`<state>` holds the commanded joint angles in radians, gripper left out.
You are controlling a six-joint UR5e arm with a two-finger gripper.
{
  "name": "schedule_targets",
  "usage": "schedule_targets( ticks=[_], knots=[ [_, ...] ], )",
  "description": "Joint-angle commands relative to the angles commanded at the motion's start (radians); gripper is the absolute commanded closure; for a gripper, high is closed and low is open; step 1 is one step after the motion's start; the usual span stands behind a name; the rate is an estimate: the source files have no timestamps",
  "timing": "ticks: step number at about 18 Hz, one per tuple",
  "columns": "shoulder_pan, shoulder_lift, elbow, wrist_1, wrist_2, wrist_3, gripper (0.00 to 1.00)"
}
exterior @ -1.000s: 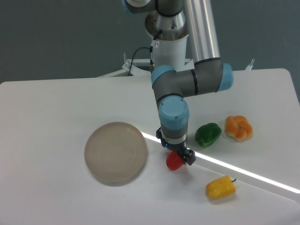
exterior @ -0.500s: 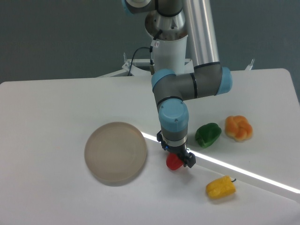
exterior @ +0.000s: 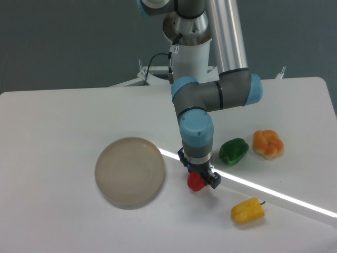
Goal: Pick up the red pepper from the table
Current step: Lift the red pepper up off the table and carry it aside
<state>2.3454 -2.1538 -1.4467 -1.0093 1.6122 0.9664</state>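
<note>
The table (exterior: 58, 116) is a wide white top with rounded corners, crossed by 1 bright diagonal stripe of light on its right half. The arm (exterior: 210, 95), grey with blue joint caps, reaches down from its base at the table's back edge to a spot near the middle. Left of it lies a round, opaque beige plate (exterior: 130, 170), flat on the table. The orange pepper (exterior: 267, 144) sits toward the right side, with the green pepper (exterior: 233, 151) just beside it on the left. A yellow pepper (exterior: 247, 210) lies nearer the front, well apart from those 2. The gripper (exterior: 200, 181) points straight down, its fingers clenched on the red pepper (exterior: 195, 182), which shows just right of the plate; whether the pepper touches the table I cannot tell
</note>
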Motion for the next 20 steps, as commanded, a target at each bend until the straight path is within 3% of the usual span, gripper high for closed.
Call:
schedule_targets(
  ticks=[3, 8, 15, 20],
  knots=[
    [0.017, 0.014, 0.055, -0.012, 0.002, 0.101, 0.56],
    [0.089, 0.015, 0.179, -0.112, 0.012, 0.271, 0.56],
    [0.221, 0.020, 0.223, -0.115, 0.005, 0.543, 0.56],
    [0.239, 0.026, 0.229, -0.114, 0.009, 0.574, 0.56]
  ],
)
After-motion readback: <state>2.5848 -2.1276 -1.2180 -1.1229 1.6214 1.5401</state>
